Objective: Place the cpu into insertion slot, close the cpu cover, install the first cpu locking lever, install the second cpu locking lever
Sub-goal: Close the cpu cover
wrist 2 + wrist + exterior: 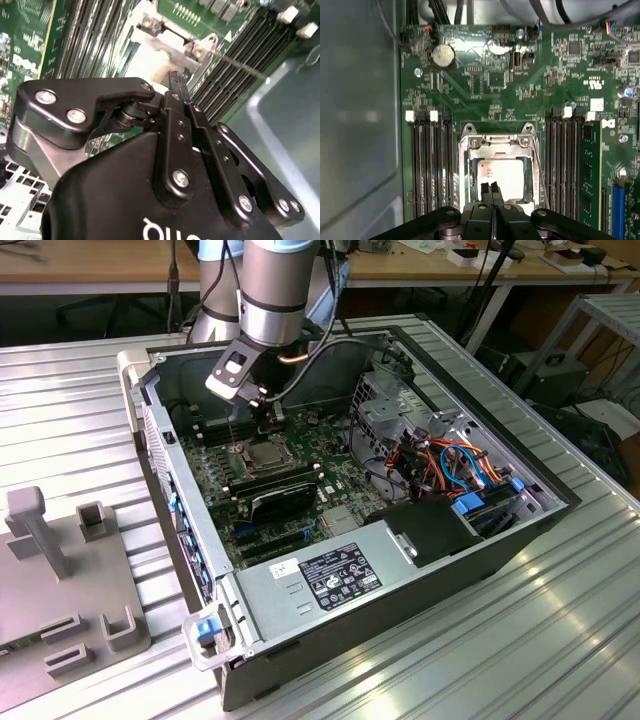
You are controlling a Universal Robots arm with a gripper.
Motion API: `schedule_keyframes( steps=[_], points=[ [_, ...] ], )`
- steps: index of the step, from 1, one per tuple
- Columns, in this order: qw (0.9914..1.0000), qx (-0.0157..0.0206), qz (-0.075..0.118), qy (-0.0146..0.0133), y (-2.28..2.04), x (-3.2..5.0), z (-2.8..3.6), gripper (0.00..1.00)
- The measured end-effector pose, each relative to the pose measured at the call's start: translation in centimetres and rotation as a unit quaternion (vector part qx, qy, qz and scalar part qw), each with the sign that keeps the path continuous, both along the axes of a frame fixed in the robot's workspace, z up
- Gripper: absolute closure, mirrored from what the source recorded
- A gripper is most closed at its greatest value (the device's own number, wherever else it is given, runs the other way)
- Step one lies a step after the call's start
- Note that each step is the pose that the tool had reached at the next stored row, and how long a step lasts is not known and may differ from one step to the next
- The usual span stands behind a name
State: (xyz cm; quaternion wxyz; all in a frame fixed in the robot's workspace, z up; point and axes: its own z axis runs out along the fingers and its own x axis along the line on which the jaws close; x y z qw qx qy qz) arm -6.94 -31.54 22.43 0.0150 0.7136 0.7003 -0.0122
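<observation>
You are working inside the computer case (420, 625), over the middle of the green circuit board (485, 85), well in from its edges. The gripper (490, 187) is pinching shut on nothing. The insertion slot (463, 170) is sitting between the memory banks, and the cpu cover (501, 142) appears to be lying flat over the seated cpu (507, 175). The thin locking lever (539, 167) seems to be standing free, so I judge you should be pressing squarely, not sliding.
</observation>
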Motion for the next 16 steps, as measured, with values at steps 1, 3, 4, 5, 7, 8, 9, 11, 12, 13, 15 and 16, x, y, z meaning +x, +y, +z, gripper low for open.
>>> schedule_keyframes(
  steps=[1, 3, 4, 5, 7, 8, 9, 11, 12, 13, 15, 16],
  points=[
    [1.0, 0.0, 0.0, 0.0, -0.02, -0.13, -0.08, 0.89],
    [1.0, 0.0, 0.0, 0.0, -0.11, -0.37, -0.23, 0.89],
    [1.0, -0.0001, 0.0, 0.0, -0.18, -0.46, -0.27, 0.89],
    [1.0, 0.0, 0.0, 0.0, -0.32, -0.6, -0.34, 0.89],
    [1.0, 0.0, 0.0, 0.0, -0.55, -0.73, -0.41, 0.89],
    [1.0, 0.0, 0.0, 0.0, -0.67, -0.78, -0.44, 0.89],
    [1.0, 0.0, 0.0, 0.0, -0.79, -0.84, -0.46, 0.89],
    [1.0, 0.0, 0.0, 0.0, -0.83, -0.96, -0.52, 0.89],
    [1.0, 0.0001, 0.0, 0.0, -0.84, -1.06, -0.56, 0.89],
    [1.0, 0.0, 0.0, 0.0, -0.84, -1.14, -0.58, 0.89],
    [1.0, 0.0, 0.0, 0.0, -0.84, -1.23, -0.61, 0.89],
    [1.0, -0.0001, 0.0, 0.0, -0.84, -1.23, -0.61, 0.89]
  ],
)
